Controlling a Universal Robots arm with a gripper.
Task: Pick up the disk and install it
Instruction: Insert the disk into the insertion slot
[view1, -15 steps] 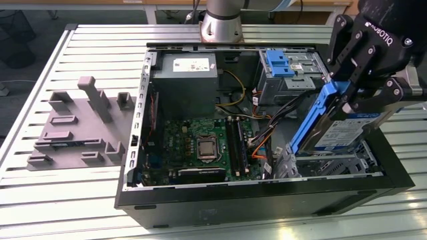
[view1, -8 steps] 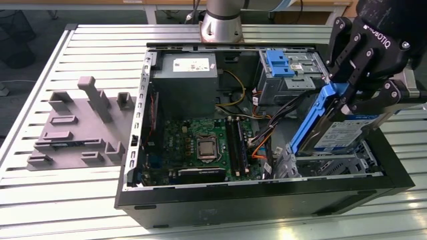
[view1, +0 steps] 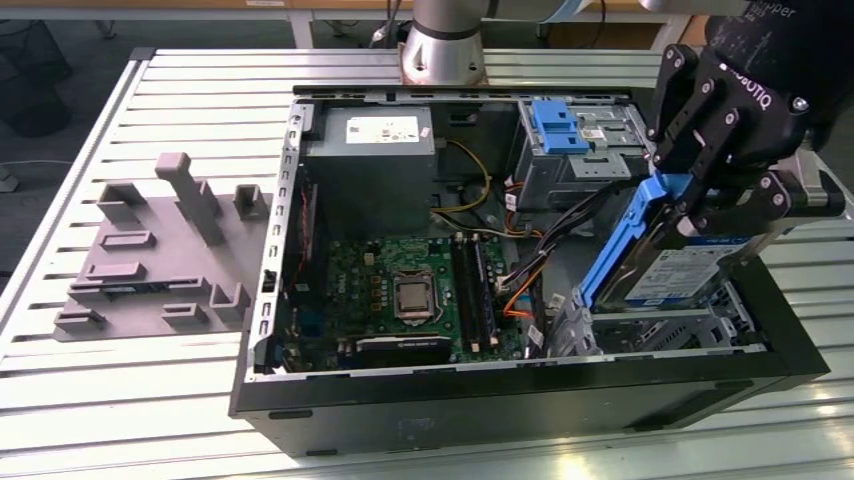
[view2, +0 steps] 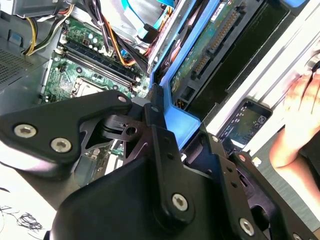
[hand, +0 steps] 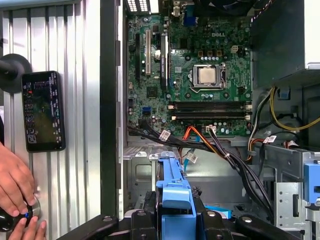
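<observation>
The gripper (view1: 705, 205) has its fingers (view2: 159, 131) clenched on the disk (view1: 674, 272), gripping it at a blue side rail (hand: 175, 192). The disk hangs on edge and tilted inside the open computer case (view1: 507, 405). It is over the metal bay (view1: 667, 328) in the corner at the exterior view's right.

The main risk, as I judge it, is the tilt. If the rails meet the bay's walls at an angle, the disk could jam partway or twist in the grip. The grip is on plastic near one end, so a snag could also lever the disk loose onto the motherboard (view1: 400, 290). A bundle of orange and black cables (hand: 210, 142) runs just beside the bay and could be pinched or dragged under the disk. A person's hand (hand: 15, 182) rests on the table (view1: 174, 90) close to the case wall, beside a phone (hand: 44, 111), and a sudden swing of the arm could reach it.

The disk and gripper hide the bay's guides, so I cannot tell whether the lower edge already touches the bay. The exact pad contact on the rail is covered by the gripper's own linkage. The exterior view also cuts off the gripper's upper part.
</observation>
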